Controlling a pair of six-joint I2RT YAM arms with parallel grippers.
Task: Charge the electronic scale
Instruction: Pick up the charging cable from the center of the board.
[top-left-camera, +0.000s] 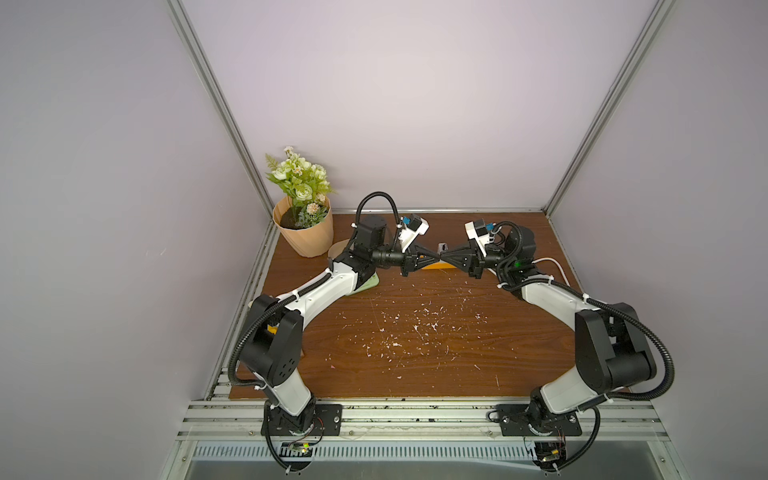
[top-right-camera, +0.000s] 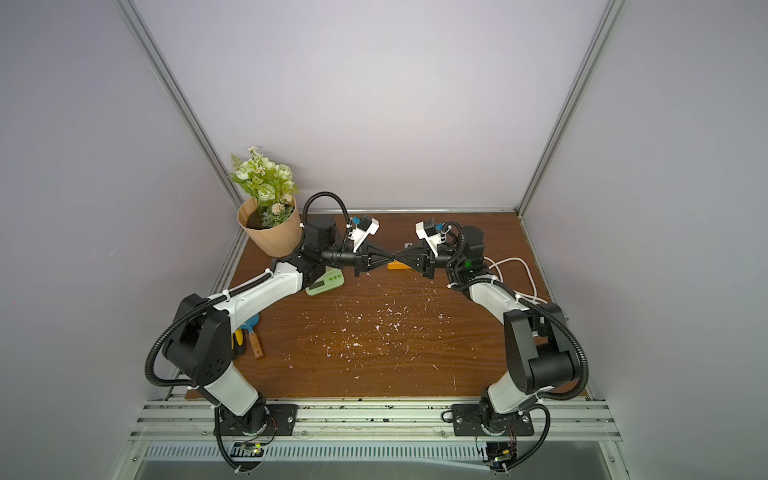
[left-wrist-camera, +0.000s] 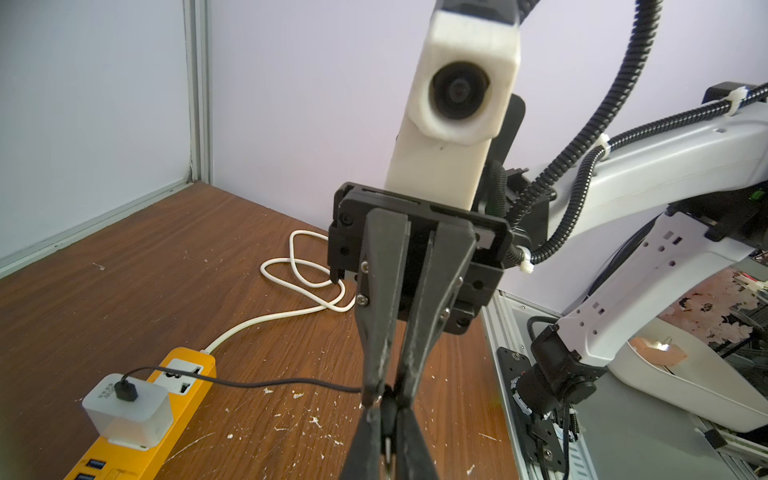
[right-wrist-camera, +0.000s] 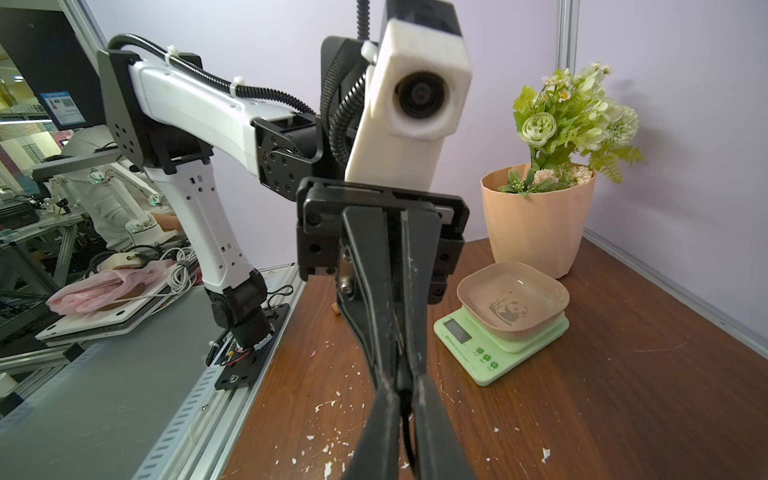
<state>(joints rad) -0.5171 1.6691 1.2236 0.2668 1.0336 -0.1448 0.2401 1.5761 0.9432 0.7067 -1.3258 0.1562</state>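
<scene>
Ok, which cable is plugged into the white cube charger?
The thin black cable; the thicker white cable instead runs coiled from the orange power strip.

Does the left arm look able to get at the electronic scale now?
Probably yes: the electronic scale lies close by that arm's wrist, nothing in between, though the left gripper is shut on the black cable.

Electronic scale (right-wrist-camera: 503, 328): on table (right-wrist-camera: 623, 395), beside flower pot (right-wrist-camera: 536, 224)
Left gripper (right-wrist-camera: 398, 365): tips meeting right gripper (right-wrist-camera: 401, 399) on black cable (right-wrist-camera: 409, 440)
</scene>
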